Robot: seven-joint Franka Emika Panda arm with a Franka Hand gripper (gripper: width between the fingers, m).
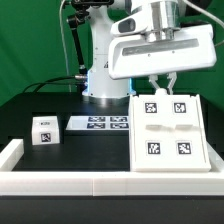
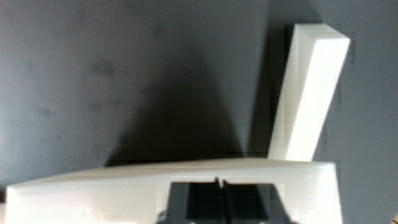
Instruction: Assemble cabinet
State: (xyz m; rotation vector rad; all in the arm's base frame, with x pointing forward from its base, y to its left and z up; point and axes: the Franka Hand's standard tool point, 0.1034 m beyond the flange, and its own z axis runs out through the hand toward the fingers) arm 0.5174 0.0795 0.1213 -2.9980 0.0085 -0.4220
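The cabinet body (image 1: 170, 128), a large white box with several square tags, stands at the exterior view's right. My gripper (image 1: 161, 88) hangs right over its far top edge. In the wrist view the dark fingers (image 2: 196, 200) meet at a thin line, so the gripper (image 2: 219, 192) is shut with nothing visible between them. A white edge of the body (image 2: 98, 182) lies just beyond the fingertips. A long white bar (image 2: 311, 90) runs away from that edge; I cannot tell which part it is. A small white tagged cabinet piece (image 1: 43, 130) lies apart at the exterior view's left.
The marker board (image 1: 98, 123) lies flat between the small piece and the cabinet body. A low white border wall (image 1: 100, 185) runs along the front and the left. The arm's white base (image 1: 100, 75) stands behind the marker board.
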